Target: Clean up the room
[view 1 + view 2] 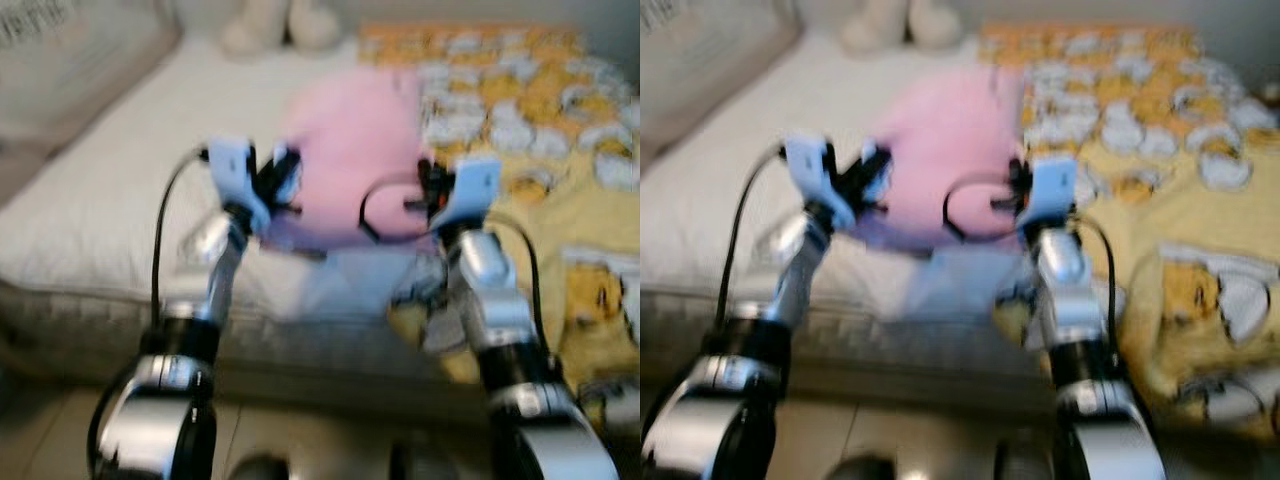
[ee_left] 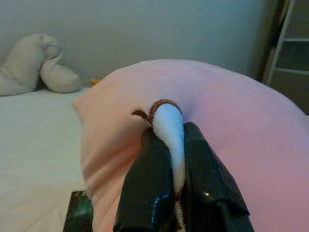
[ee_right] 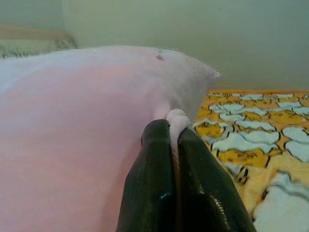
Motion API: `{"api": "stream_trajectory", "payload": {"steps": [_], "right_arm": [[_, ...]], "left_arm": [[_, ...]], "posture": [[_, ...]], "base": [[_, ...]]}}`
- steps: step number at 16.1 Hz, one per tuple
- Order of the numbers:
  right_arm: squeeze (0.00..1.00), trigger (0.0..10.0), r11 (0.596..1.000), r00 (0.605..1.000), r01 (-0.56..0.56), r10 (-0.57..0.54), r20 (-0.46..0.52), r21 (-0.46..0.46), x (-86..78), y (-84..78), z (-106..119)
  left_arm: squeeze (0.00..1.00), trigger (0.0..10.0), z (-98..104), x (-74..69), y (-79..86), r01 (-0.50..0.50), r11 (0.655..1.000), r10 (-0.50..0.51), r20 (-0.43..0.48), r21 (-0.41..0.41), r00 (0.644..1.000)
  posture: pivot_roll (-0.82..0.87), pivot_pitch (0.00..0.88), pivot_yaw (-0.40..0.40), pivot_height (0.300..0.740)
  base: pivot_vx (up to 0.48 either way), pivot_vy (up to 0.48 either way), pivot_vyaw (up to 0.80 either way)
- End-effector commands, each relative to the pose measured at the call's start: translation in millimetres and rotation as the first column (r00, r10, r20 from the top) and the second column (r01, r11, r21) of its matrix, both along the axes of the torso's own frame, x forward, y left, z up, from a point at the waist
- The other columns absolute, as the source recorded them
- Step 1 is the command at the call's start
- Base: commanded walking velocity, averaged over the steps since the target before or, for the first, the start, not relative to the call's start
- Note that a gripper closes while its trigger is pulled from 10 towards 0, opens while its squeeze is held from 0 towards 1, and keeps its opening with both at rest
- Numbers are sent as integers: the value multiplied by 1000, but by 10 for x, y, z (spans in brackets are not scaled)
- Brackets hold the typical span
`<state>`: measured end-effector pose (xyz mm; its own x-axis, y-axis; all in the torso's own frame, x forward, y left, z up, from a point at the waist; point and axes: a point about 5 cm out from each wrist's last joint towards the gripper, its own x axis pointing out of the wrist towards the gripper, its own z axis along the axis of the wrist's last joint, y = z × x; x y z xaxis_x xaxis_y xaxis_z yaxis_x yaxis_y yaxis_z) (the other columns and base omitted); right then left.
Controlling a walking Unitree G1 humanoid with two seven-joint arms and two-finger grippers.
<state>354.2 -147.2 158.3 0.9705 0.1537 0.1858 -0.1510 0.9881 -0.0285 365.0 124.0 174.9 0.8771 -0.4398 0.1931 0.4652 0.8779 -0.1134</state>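
Both silver arms reach forward from the bottom of the head views toward the bed (image 1: 90, 210), whose near edge runs across just beyond the elbows, with pale floor (image 1: 300, 440) showing below it. Taking the pink pillow (image 1: 350, 155) as landmark: it sits held above the middle of the bed, white sheet spreading wide and bare to its left, and a yellow blanket with white sheep-like prints (image 1: 530, 130) covering the bed to its right, out to the frame edge. Beyond the pillow, against the wall, lies a cream plush shape (image 1: 280, 25); a grey patterned cushion (image 1: 70, 60) rests far off its left side. The head views are blurred.

Left gripper (image 1: 275, 180) meets the pillow's left edge, right gripper (image 1: 425, 190) its right edge. The wrist views give what the head views blur: the left fingers (image 2: 154, 179) are pressed together on a white piped corner of the pillow with a brown trim loop, and the right fingers (image 3: 154, 174) are closed tight on a pale fold at the pillow's other edge. A shelf unit (image 2: 289, 53) stands beyond the pillow in the left wrist view.
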Motion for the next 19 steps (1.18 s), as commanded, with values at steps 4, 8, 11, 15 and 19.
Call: {"api": "stream_trajectory", "payload": {"steps": [4,8,11,15,19], "right_arm": [[75,0,1000,999,8,-8,52,-2,42,13,106],[71,0,1000,999,17,-17,37,1,53,13,64],[71,0,1000,999,12,-12,37,-3,73,19,66],[71,0,999,999,-27,28,45,-23,81,84,83],[75,0,999,999,-35,36,37,-25,91,84,62]], "left_arm": [[0,0,-39,-11,233,-55,998,55,2,35,998],[0,0,-63,-15,206,-44,998,44,-8,39,999],[0,0,-62,-2,220,-66,997,67,-14,27,998],[0,0,-81,4,188,-152,988,152,-26,1,988],[0,10000,-117,-10,150,-163,986,164,-45,24,985]], "posture": [[-139,0,70,703],[-136,0,72,703],[-132,0,71,703],[-130,0,63,703],[-122,0,56,703]], "base": [[0,480,0],[0,480,-600],[0,480,0],[0,360,0],[67,0,0]]}}
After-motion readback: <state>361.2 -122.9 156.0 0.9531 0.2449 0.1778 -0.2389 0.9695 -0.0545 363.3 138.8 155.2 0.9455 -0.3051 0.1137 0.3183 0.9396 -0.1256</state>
